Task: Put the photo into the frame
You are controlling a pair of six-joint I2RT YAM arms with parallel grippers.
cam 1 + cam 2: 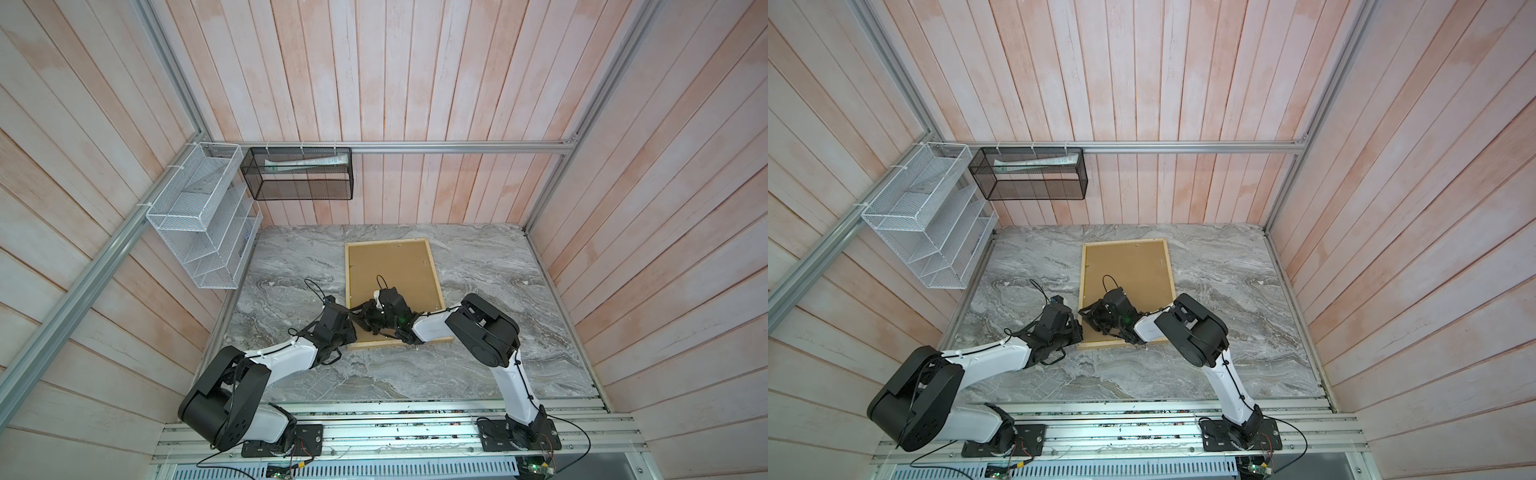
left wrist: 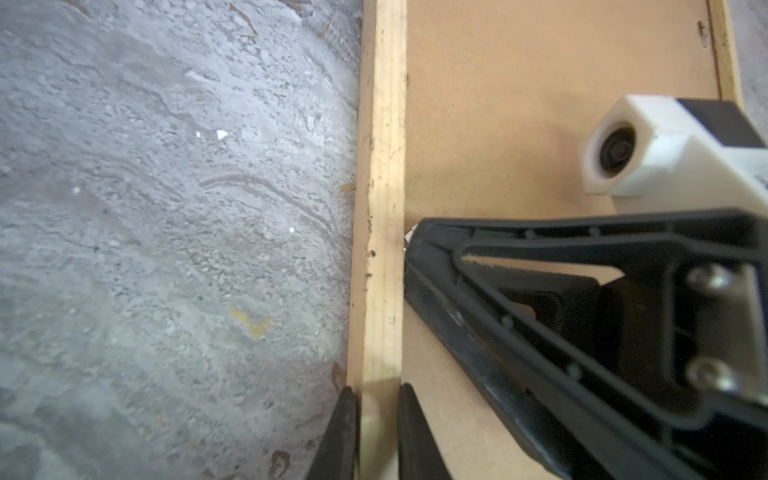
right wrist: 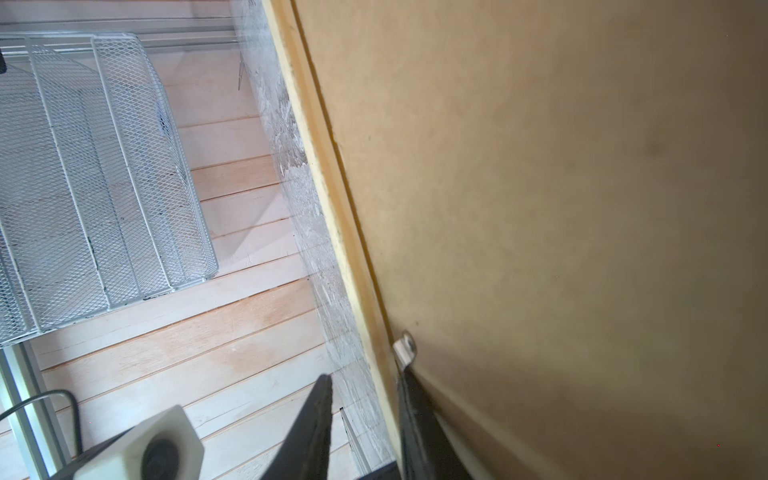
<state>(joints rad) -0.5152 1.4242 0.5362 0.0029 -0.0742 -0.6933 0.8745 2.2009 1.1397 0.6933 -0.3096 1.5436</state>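
Editor: Where is the frame [image 1: 386, 242]?
Stringer: Face down, centre of the counter [image 1: 498, 270], backing [image 1: 388, 270] in; no photo visible. Left jaws clamp its left rail; right jaws straddle it by a tab [image 3: 404, 347], grip unclear. Likely stiff, light, pane fragile: hold rails.

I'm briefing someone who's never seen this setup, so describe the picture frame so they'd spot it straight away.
Look at the grey marble table. Flat near its middle lies the frame, back side up. Its thin pale wood rim around a brown backing panel sets it apart from the stone.
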